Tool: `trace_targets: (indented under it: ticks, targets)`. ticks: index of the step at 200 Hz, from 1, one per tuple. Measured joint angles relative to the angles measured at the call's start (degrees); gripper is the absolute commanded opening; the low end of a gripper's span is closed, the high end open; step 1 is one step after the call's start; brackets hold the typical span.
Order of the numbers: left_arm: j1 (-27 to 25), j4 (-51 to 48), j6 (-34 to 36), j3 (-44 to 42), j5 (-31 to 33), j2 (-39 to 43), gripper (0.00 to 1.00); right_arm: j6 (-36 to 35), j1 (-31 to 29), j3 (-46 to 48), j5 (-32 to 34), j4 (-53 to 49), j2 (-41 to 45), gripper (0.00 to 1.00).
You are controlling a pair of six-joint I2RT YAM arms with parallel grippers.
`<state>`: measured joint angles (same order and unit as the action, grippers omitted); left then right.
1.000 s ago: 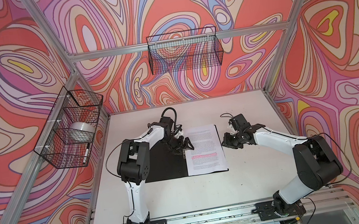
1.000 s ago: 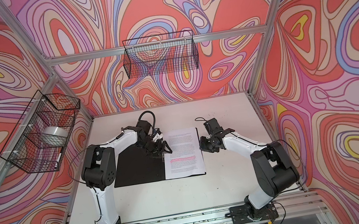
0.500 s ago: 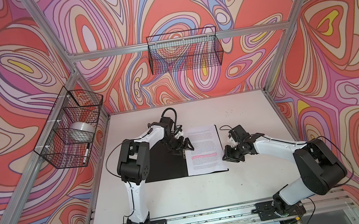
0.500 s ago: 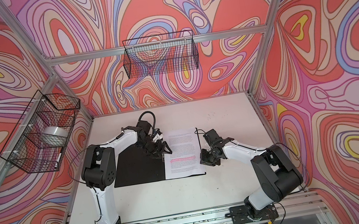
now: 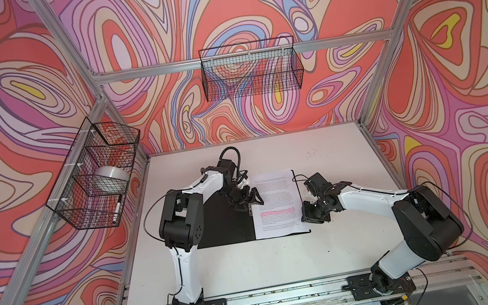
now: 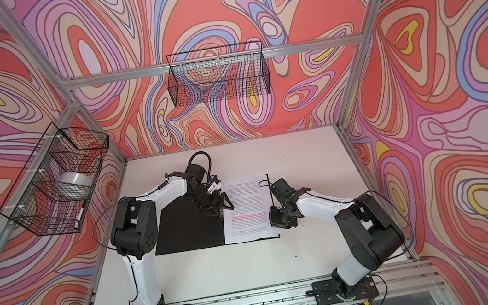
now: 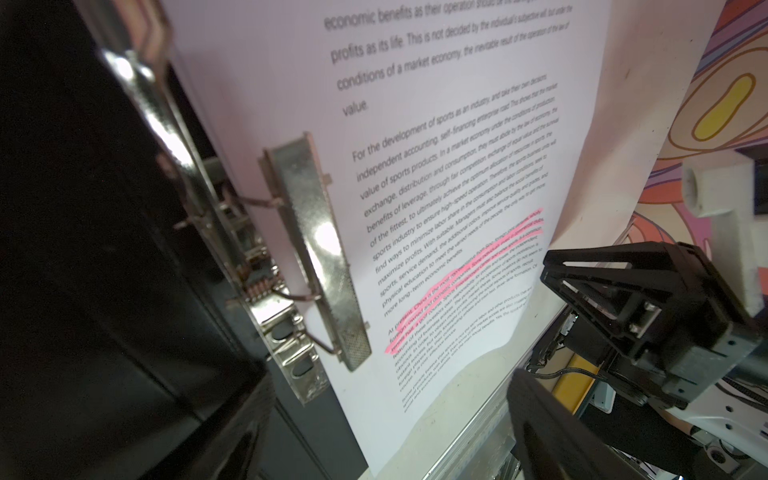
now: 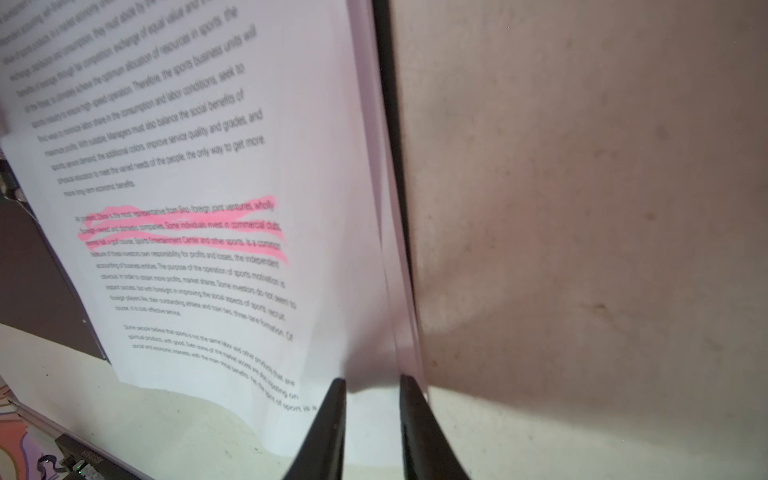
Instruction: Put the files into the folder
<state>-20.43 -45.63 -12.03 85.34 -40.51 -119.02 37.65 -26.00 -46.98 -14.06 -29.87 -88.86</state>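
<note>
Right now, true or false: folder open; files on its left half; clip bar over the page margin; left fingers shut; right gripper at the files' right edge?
The folder lies open, black inside up: true.
The files lie on its left half: false, they lie on the right half; the left half is bare.
The metal clip bar lies over the files' margin: true.
The left gripper has its fingers shut: false, they are spread wide.
The right gripper is at the files' right edge: true.
</note>
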Motion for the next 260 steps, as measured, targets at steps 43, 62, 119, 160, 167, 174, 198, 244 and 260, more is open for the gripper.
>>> trace_targets:
  ticks: [43,62,119,160,167,174,198,244,260]
  targets:
    - [0.00,0.00,0.02,0.00,0.00,0.02,0.89,0.44,0.00,-0.02,2.75,-1.70,1.70,0.29]
    - [0.00,0.00,0.02,0.00,-0.02,0.02,0.89,0.83,0.00,-0.02,2.82,-1.79,1.64,0.29]
    - [0.00,0.00,0.04,0.00,-0.02,0.02,0.89,1.53,-0.02,0.46,1.62,0.48,-0.15,0.29]
    - [0.00,0.00,0.02,0.00,-0.02,0.02,0.89,1.70,-0.02,0.76,0.70,1.07,-0.50,0.28]
    - [0.00,0.00,0.04,0.00,-0.02,0.02,0.89,1.73,-0.02,0.85,0.48,1.16,-0.59,0.28]
    - [0.00,0.00,0.02,0.00,-0.04,0.02,0.89,1.73,-0.02,0.92,0.35,1.16,-0.68,0.28]
    - [0.00,0.02,0.02,-0.11,-0.11,0.00,0.89,1.77,0.00,0.94,0.22,1.20,-0.74,0.27]
    - [0.00,0.02,0.00,-0.50,-0.28,0.09,0.89,1.64,0.00,1.01,-0.79,1.20,-0.74,0.23]
    - [0.00,0.02,-0.02,-0.50,-0.42,0.11,0.89,1.60,0.00,1.01,-1.55,1.57,-0.74,0.23]
